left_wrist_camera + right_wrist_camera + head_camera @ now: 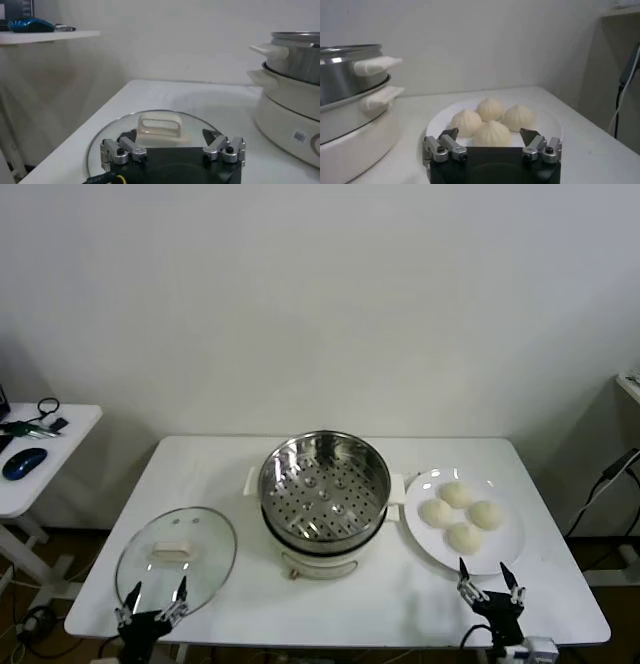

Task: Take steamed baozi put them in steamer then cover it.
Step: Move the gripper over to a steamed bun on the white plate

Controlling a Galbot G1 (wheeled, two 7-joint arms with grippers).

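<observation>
Several cream-white baozi (461,514) lie together on a white plate (505,549) at the table's right; they also show in the right wrist view (492,131). The steel steamer (324,484) with its perforated tray stands uncovered at the table's middle. The glass cover (176,557) with its cream handle lies flat at the front left; it also shows in the left wrist view (157,129). My right gripper (491,579) is open and empty, just in front of the plate. My left gripper (153,596) is open and empty at the cover's near edge.
A small side table (40,454) with a blue mouse (24,462) and cables stands to the left. The white wall rises behind the table. A cable hangs at the far right.
</observation>
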